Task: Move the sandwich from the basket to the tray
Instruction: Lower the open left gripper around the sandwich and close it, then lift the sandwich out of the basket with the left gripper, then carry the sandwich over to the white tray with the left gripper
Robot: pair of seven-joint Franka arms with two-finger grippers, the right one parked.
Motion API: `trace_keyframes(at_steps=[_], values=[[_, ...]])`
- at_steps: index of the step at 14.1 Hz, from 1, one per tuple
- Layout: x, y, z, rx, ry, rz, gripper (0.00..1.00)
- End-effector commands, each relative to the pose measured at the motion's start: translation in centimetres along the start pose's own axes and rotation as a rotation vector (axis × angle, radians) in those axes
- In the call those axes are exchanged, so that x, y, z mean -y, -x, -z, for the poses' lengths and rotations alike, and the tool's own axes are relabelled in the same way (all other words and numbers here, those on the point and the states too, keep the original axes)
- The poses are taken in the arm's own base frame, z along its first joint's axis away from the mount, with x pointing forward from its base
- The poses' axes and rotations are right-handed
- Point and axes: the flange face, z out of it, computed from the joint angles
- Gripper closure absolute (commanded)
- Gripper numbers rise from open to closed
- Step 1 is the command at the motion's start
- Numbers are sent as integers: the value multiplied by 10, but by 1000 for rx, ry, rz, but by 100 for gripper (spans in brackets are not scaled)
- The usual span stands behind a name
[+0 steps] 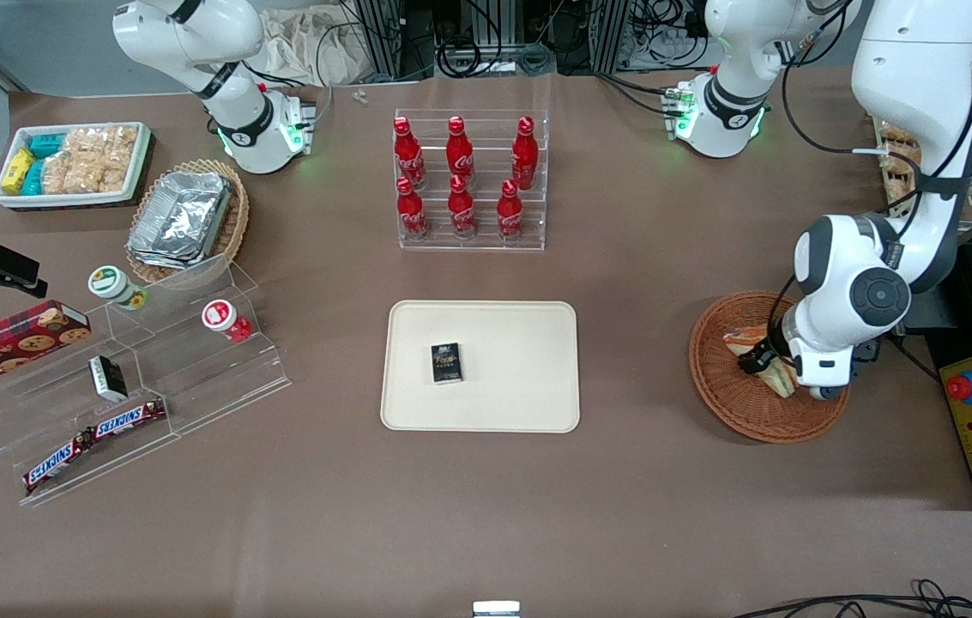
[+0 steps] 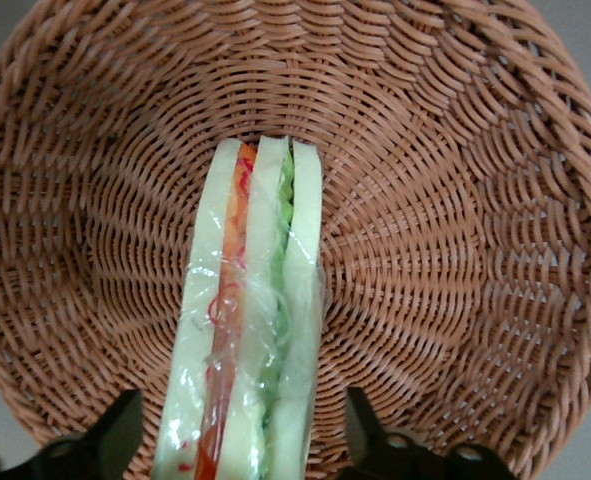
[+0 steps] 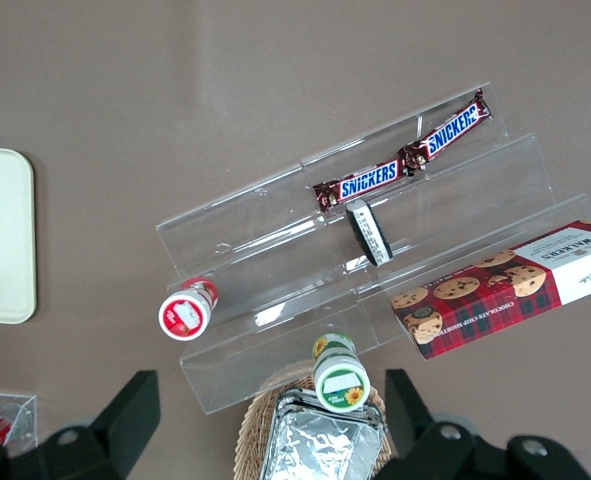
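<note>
Front view: left arm's gripper [image 1: 767, 364] is hanging low inside the basket [image 1: 730, 403], right over the sandwich [image 1: 745, 341], w/ the wrist housing blocking only part of it. Sandwich is lying in the basket, much of it showing out from under the arm on the side toward the tray [image 1: 528, 390]. Tray is sitting near the basket, toward the parked arm's end of the table, carrying only a small dark packet [image 1: 446, 362]. Rack of red cola bottles [image 1: 465, 178] is standing farther from the camera than the tray.

Left wrist view: fingers [image 2: 111, 435] are standing wide apart, one on each side of the sandwich [image 2: 255, 330], gaps showing btwn each finger and the wrap, so not touching it. Sandwich is standing on edge on the basket [image 2: 455, 200] floor, orange-red and green layers facing up, clear wrap on.

Right wrist view: no gripper of the working arm here; tray [image 3: 3, 235] edge is showing beside the clear stepped stand [image 3: 375, 270] w/ Snickers bars [image 3: 405, 160].
</note>
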Motion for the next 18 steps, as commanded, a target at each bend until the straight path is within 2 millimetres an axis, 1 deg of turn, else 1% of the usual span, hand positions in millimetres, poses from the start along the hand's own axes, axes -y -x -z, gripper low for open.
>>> trace_keyframes(at_steps=[1,3,4,5,6,7,10,12,13,14,15,16,17,18], values=[[-1,-3,-8,-23,5,11,33],[-2,-4,-13,-26,12,9,64],[-1,-5,-13,-28,13,11,79],[-1,-6,-8,-32,17,8,93],[3,-10,1,-38,21,8,99],[7,-11,19,-48,26,7,100],[15,-8,91,-36,2,-53,100],[11,0,132,-33,-5,-105,100],[7,7,149,-25,-4,-131,100],[-4,20,168,-14,12,-170,100],[-13,28,182,10,31,-186,100],[-27,39,195,29,40,-210,100],[-46,55,203,32,47,-254,100],[-58,66,204,33,53,-285,100]])
